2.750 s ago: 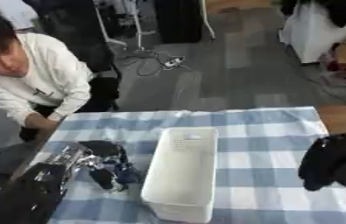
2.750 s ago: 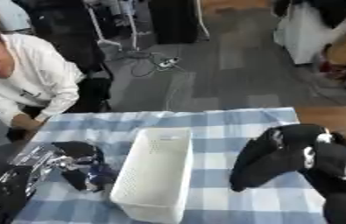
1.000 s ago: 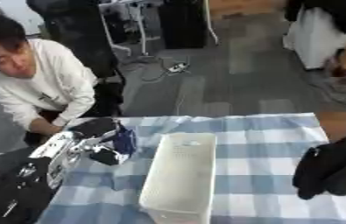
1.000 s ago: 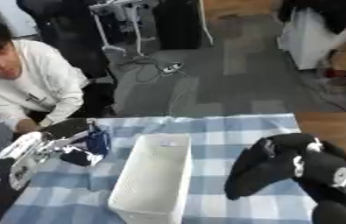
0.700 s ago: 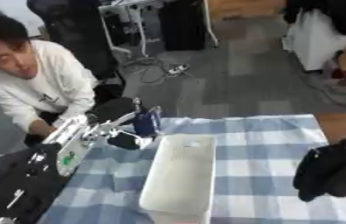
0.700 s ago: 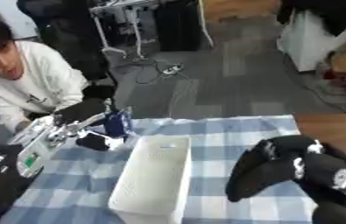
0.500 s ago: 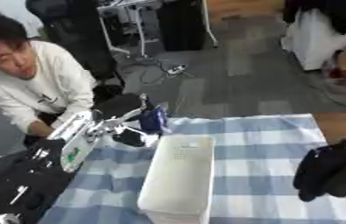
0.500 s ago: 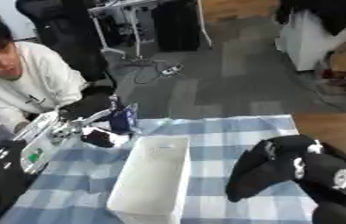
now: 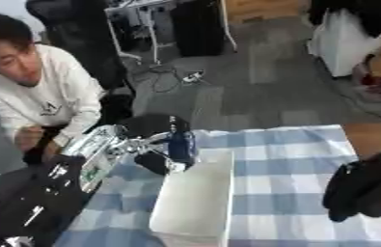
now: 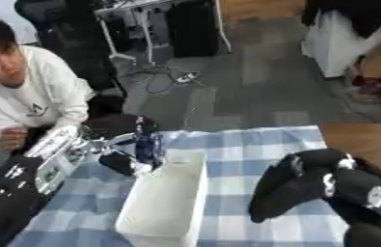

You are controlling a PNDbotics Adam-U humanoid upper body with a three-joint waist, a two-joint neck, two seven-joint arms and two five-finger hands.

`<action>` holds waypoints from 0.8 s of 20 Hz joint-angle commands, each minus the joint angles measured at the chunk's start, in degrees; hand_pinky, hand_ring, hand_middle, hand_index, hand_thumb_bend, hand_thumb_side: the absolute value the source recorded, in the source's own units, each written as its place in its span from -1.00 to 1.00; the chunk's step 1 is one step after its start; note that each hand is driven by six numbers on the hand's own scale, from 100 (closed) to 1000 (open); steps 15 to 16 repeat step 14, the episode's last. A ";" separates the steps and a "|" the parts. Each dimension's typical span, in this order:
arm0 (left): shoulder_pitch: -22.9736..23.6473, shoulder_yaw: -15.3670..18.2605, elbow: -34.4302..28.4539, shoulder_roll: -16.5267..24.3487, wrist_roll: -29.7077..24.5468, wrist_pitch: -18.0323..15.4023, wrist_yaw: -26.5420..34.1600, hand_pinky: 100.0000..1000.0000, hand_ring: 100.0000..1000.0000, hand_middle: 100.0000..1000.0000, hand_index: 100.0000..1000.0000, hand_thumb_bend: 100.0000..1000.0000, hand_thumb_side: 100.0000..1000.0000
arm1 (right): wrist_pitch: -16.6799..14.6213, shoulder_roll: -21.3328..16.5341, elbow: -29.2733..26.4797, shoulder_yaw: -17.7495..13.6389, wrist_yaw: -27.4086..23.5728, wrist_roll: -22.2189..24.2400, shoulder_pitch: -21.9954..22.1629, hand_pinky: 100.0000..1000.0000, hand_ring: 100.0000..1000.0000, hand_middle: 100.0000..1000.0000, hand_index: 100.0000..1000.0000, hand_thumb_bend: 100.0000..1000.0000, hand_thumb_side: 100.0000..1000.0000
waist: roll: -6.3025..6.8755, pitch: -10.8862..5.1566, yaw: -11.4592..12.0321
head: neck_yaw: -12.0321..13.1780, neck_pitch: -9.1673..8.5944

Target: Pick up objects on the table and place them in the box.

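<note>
My left hand (image 9: 156, 144) grips a dark blue object (image 9: 179, 144) just above the far left end of the white box (image 9: 195, 198). My right hand (image 10: 311, 185) hangs curled and empty over the bench (image 9: 278, 188) at the right.

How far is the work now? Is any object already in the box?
Nothing can be seen inside the white box yet. The left hand holds a dark blue object at the box's far left edge, not yet released. The right hand waits at the right. No other loose objects show.
</note>
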 commanded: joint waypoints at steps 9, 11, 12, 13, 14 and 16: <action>6.17 4.98 -9.93 4.59 9.05 3.88 1.10 1.00 0.91 0.90 0.76 0.41 0.81 | 0.37 -0.82 -0.93 -0.62 0.62 -0.20 -0.14 0.03 0.02 0.16 0.48 -1.00 1.00 | 0.04 -1.29 1.32 | -1.32 -0.27; 10.96 6.84 -14.85 4.55 12.47 7.19 2.87 1.00 0.83 0.89 0.78 0.14 0.76 | 0.47 -1.26 -0.93 -0.98 1.04 -0.53 0.38 0.03 0.02 0.16 0.48 -1.00 1.00 | -0.03 -1.47 2.07 | -2.26 0.56; 12.95 7.36 -17.30 4.47 13.30 8.69 3.88 1.00 0.83 0.89 0.78 0.15 0.76 | 0.43 -1.44 -0.93 -1.08 1.20 -0.68 0.58 0.03 0.02 0.16 0.48 -1.00 1.00 | -0.04 -1.55 2.31 | -2.56 0.82; 15.47 8.26 -19.89 3.59 14.10 10.13 5.24 0.97 0.77 0.88 0.82 -0.06 0.70 | 0.42 -1.74 -0.93 -1.27 1.43 -0.85 0.90 0.03 0.02 0.16 0.48 -1.00 1.00 | -0.20 -1.64 2.83 | -3.08 1.17; 17.90 9.13 -22.66 2.72 14.71 11.39 6.72 0.94 0.75 0.89 0.85 -0.14 0.68 | 0.36 -2.00 -0.93 -1.45 1.67 -1.02 1.20 0.03 0.02 0.16 0.48 -1.00 1.00 | -0.34 -1.73 3.25 | -3.47 1.49; 17.90 9.13 -22.66 2.72 14.71 11.39 6.72 0.94 0.75 0.89 0.85 -0.14 0.68 | 0.36 -2.00 -0.93 -1.45 1.67 -1.02 1.20 0.03 0.02 0.16 0.48 -1.00 1.00 | -0.34 -1.73 3.25 | -3.47 1.49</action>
